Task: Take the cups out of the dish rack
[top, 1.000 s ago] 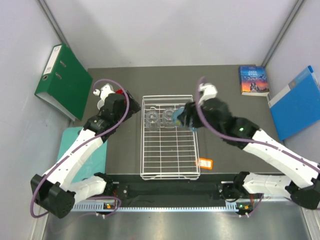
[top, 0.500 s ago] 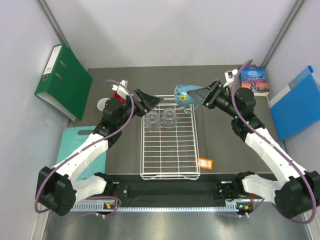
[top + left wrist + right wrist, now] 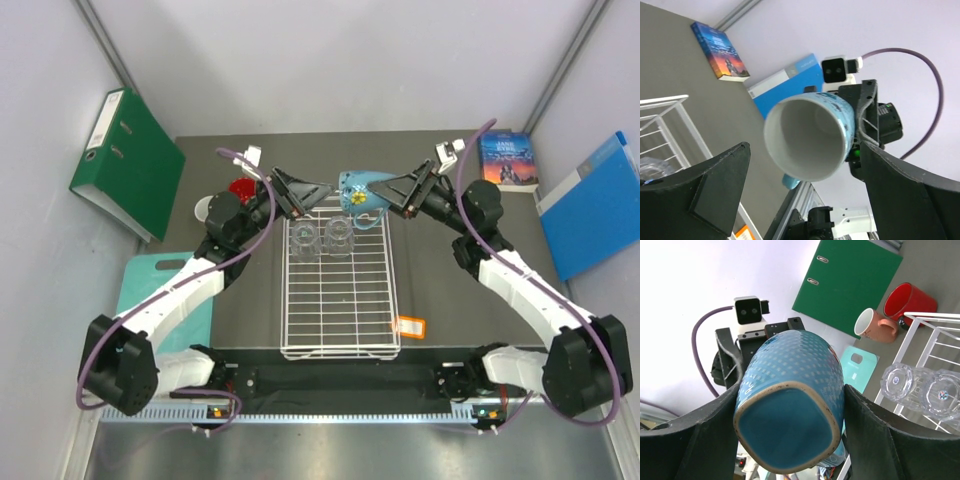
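Top external view: my right pincer is clamped on the light-blue mug, which lies on its side in the air above the far edge of the dish rack.
Left pincer: jaws spread wide above the rack's far-left corner. The mug's mouth faces it and touches neither finger.
Glass tumblers: two, side by side at the rack's far end.
Red mug: on the table off the rack's far-left corner.
Salmon-pink mug: left of the rack, beside the red mug.

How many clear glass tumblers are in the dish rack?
2. The left tumbler and the right tumbler stand side by side at the far end of the dish rack; nothing seems to hide another.
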Robot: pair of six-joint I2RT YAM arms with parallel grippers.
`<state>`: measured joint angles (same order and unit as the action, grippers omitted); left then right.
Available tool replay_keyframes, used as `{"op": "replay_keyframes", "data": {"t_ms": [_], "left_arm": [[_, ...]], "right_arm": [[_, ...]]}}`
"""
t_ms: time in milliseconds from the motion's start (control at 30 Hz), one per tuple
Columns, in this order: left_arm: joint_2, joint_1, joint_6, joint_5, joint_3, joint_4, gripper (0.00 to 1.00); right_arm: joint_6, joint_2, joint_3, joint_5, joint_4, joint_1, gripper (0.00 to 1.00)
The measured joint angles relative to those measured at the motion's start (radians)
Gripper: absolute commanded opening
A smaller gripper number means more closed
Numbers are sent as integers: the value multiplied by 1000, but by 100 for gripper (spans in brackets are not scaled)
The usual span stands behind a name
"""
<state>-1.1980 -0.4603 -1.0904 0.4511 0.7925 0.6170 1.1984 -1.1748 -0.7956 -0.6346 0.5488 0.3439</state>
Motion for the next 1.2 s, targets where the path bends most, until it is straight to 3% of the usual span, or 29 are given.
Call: {"op": "replay_keyframes", "data": {"t_ms": [400, 600, 900, 1033, 1200], "left_arm": [[-37, -98, -45, 59, 49, 97, 81], [-37, -125, -44, 62, 43, 104, 63], [-83, -163, -44, 76, 34, 140, 56], [-96, -161, -32, 61, 34, 138, 36], [-109, -159, -24, 41, 34, 140, 30]], "right_arm": [[63, -103, 0, -17, 117, 1, 0], [98, -130, 0, -33, 185, 8, 0], [126, -172, -5, -30, 239, 57, 0], [129, -175, -5, -14, 249, 71, 0], [126, -175, -5, -1, 251, 78, 0]]}}
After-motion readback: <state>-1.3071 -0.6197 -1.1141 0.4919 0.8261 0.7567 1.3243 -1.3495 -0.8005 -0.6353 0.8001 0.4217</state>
